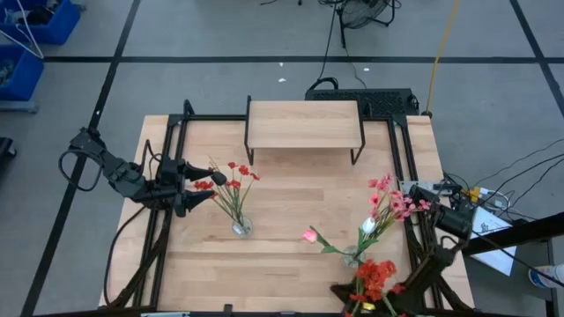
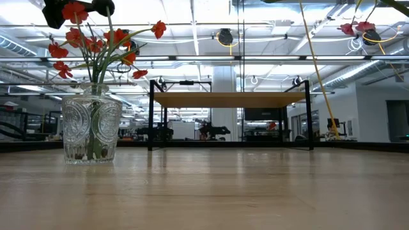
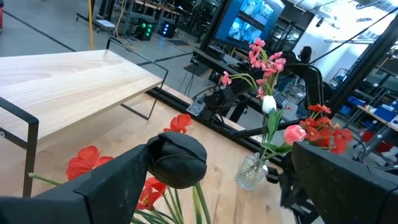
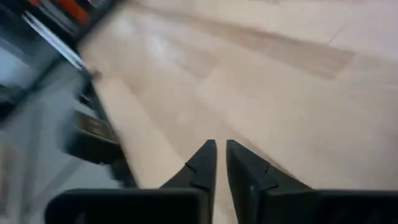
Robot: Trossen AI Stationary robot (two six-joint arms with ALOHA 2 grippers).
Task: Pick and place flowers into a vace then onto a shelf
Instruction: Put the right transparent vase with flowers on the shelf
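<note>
Light wood bench (image 1: 291, 229) w/ shelf, 2 glass vases, loose stems.

Shelf (image 1: 304, 123) stands at far-centre edge of bench: pale plank top on thin black legs, nothing on top. Left vase (image 1: 241, 227), cut glass w/ red flowers (image 1: 231, 176), sits left of centre, well apart from shelf. Right vase (image 1: 352, 257) is near the right-front corner, holding pink flowers (image 1: 388, 201) plus a white bud (image 1: 367, 225) and a pink bud (image 1: 309, 236). Bunch of red-orange flowers (image 1: 377, 280) at front edge just beside right vase. Black frame rails run along both bench sides.
</note>
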